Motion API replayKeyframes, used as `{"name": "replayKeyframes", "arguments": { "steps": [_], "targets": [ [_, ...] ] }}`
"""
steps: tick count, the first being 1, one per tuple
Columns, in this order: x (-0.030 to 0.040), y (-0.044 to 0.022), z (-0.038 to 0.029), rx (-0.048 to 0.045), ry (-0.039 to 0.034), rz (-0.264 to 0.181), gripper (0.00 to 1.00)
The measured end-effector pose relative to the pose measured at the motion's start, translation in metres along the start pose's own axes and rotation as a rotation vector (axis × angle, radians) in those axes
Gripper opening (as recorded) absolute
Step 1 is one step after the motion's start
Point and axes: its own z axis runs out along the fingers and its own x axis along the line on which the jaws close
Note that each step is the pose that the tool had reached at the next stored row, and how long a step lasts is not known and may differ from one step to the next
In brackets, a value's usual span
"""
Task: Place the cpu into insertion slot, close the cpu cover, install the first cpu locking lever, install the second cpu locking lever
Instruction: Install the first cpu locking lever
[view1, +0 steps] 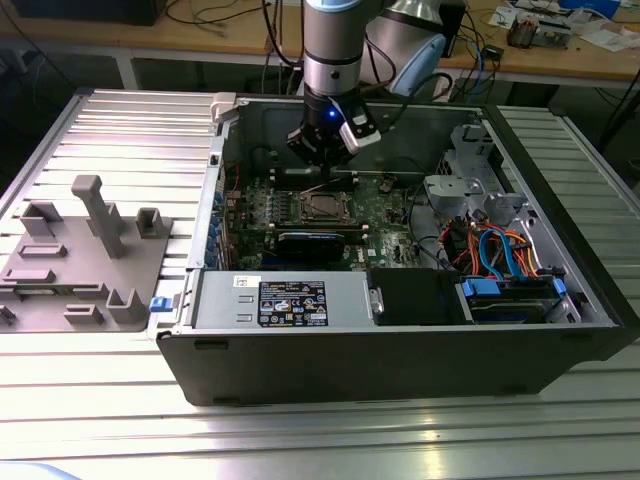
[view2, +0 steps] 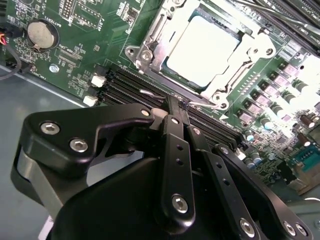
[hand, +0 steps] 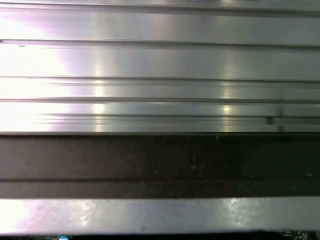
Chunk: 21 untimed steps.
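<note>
- Inside the open computer case (view1: 400, 350), you have the gripper (view1: 322, 168) hanging low over the green motherboard (view1: 385, 215), just behind the insertion slot (view1: 322, 207) as the exterior view shows it
- Look at the second wrist view: the gripper (view2: 178, 106) has its black fingers (view2: 175, 145) drawn together into a narrow tip, with nothing visibly caught between them
- That tip sits right at the edge of the socket, over the long black memory slots (view2: 125, 87) and close to a thin wire lever (view2: 197, 103) running along the socket's side; you cannot tell whether it touches the lever
- You can see the cpu (view2: 202, 50) already lying flat in the insertion slot, its pale metal top showing
- Its cpu cover (view2: 227, 82) is folded down around it, the metal frame lying flat with the chip showing through its window
- Off to the exterior view's left, a grey fixture (view1: 85, 255) rests on the ribbed aluminium table (view1: 120, 130), well apart from the arm
- Ribbed aluminium and a dark band cross the first wrist view
</note>
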Motion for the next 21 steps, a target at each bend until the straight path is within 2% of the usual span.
{"name": "replayKeyframes", "arguments": {
  "steps": [12, 21],
  "targets": [
    [-0.0081, -0.0001, 0.0027, -0.0001, 0.0032, 0.002, 0.11],
    [-0.0094, -0.0004, 0.0076, 0.0001, 0.0043, 0.006, 0.11]
  ]
}}
